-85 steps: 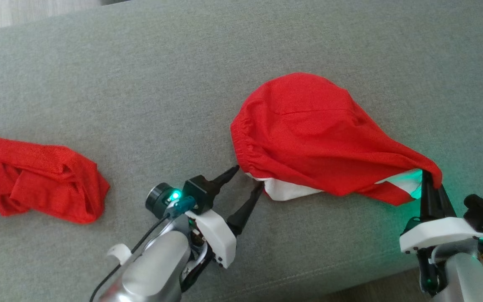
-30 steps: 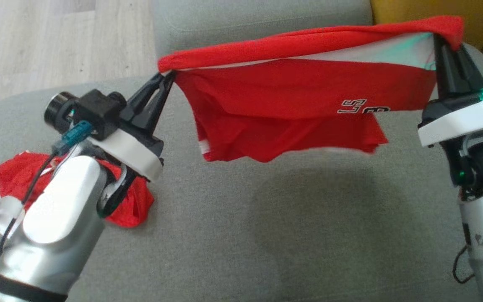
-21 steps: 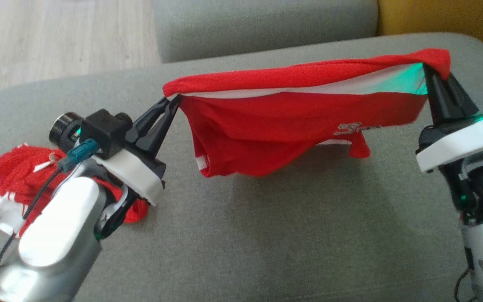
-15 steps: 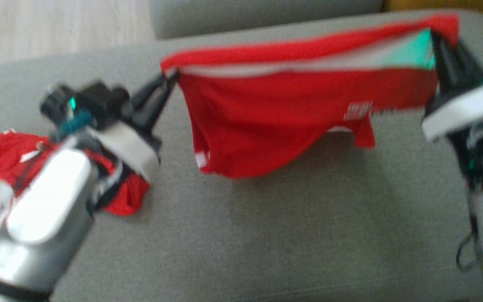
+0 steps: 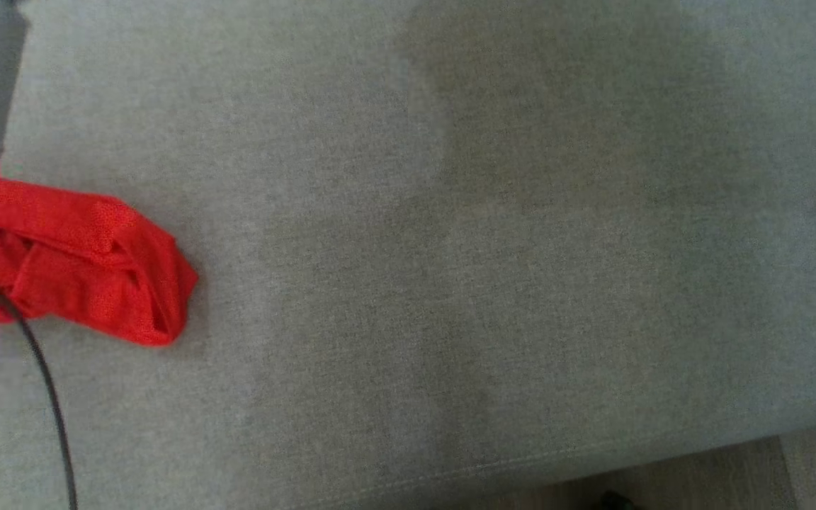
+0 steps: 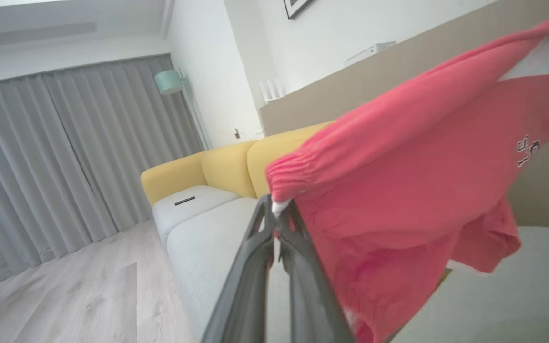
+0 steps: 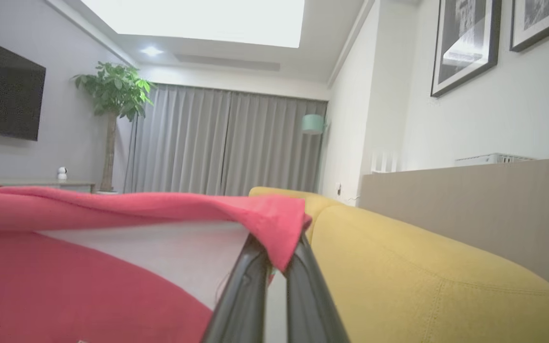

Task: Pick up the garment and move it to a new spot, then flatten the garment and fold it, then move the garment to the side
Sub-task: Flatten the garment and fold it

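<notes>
- The left gripper (image 6: 278,210) is pinching one end of the red shorts (image 6: 398,190) at the gathered waistband (image 6: 293,174), with its two fingers pressed together on the cloth.
- The right gripper (image 7: 274,257) is clamping the opposite end, its fingers closed and red fabric folding over their tips.
- The shorts are hanging in the air between the two grippers, stretched along the top edge with the legs drooping below.
- The head view is looking down on the grey sofa cushion (image 5: 486,283), where a broad soft shadow is falling and a second, crumpled red garment (image 5: 82,262) is lying near the left edge.
- By my reading, the carry to a new spot is under way and the laying-out is coming next.
- The set-down is calling for both grippers to descend level and together, with the side of the shorts taut between them.
- The lower edge is best touching down first, so that the cloth is spreading flat rather than bunching.
- The bare grey area, well apart from the crumpled garment, is looking like the safer landing place.
</notes>
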You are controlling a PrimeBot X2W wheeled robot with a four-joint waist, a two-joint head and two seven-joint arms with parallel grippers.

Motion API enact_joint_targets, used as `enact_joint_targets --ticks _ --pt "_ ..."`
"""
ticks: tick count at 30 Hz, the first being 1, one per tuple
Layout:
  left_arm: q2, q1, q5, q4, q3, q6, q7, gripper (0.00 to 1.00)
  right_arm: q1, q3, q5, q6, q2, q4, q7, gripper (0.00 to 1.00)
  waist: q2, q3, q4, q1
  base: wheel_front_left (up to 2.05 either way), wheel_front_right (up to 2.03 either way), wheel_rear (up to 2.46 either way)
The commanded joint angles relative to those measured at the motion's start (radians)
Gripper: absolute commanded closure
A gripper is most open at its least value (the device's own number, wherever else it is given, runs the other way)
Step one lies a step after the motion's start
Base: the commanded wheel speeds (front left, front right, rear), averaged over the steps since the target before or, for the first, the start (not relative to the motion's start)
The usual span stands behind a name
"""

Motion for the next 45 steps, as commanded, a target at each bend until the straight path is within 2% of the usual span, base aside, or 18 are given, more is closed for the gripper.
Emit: enact_joint_targets --ticks 1,4,8,14,15,19,24,31,39,45 --pt "0.038 -0.04 0.005 -0.012 0.042 0.003 -0.005 1.0 -0.015 -0.014 -0.003 -0.001 0.004 -0.017 -0.012 1.0 0.0 0.019 -0.006 -0.0006 0.0 0.0 0.0" --pt "0.003 -0.076 0.013 0.038 0.053 0.003 -0.028 1.0 -0.054 -0.04 -0.004 -0.001 0.018 0.055 -0.062 1.0 0.0 0.025 0.001 -0.0006 0.0 0.0 0.0" --pt "-0.035 -0.014 0.027 0.033 0.046 0.003 -0.032 1.0 0.02 -0.01 0.009 -0.001 0.031 0.111 -0.071 1.0 0.0 0.026 0.012 -0.0006 0.0 0.0 0.0" --pt "-0.047 0.225 0.031 -0.024 -0.002 0.002 -0.032 1.0 0.237 0.079 0.072 -0.001 0.038 0.191 -0.072 1.0 0.0 -0.002 0.02 -0.0006 0.0 0.0 0.0" --pt "-0.039 0.312 0.03 -0.041 -0.026 0.002 -0.033 1.0 0.305 0.124 0.103 -0.001 0.024 0.222 -0.07 1.0 0.0 -0.02 0.024 -0.0006 0.0 0.0 0.0" --pt "-0.012 0.471 0.027 -0.067 -0.109 0.002 -0.033 1.0 0.419 0.219 0.165 -0.001 -0.016 0.249 -0.028 1.0 0.0 -0.059 0.029 -0.0006 0.0 0.0 0.0" --pt "0.021 0.608 0.001 -0.09 -0.18 0.002 -0.033 1.0 0.525 0.327 0.26 -0.001 -0.093 0.2 0.065 1.0 0.0 -0.111 0.037 -0.0006 0.0 0.0 0.0" --pt "0.039 0.715 0.001 -0.12 -0.238 0.002 -0.033 1.0 0.646 0.45 0.346 -0.001 -0.224 0.087 0.181 1.0 0.0 -0.172 0.035 -0.0006 0.0 0.0 0.0" --pt "0.017 0.824 0.009 -0.161 -0.221 0.002 -0.033 1.0 0.764 0.487 0.405 -0.001 -0.339 -0.035 0.256 1.0 0.0 -0.253 0.016 -0.0006 0.0 0.0 0.0" --pt "0.0 0.926 0.015 -0.202 -0.229 0.002 -0.033 1.0 0.864 0.464 0.42 -0.001 -0.41 -0.131 0.313 1.0 0.0 -0.313 0.001 -0.0006 0.0 0.0 0.0"
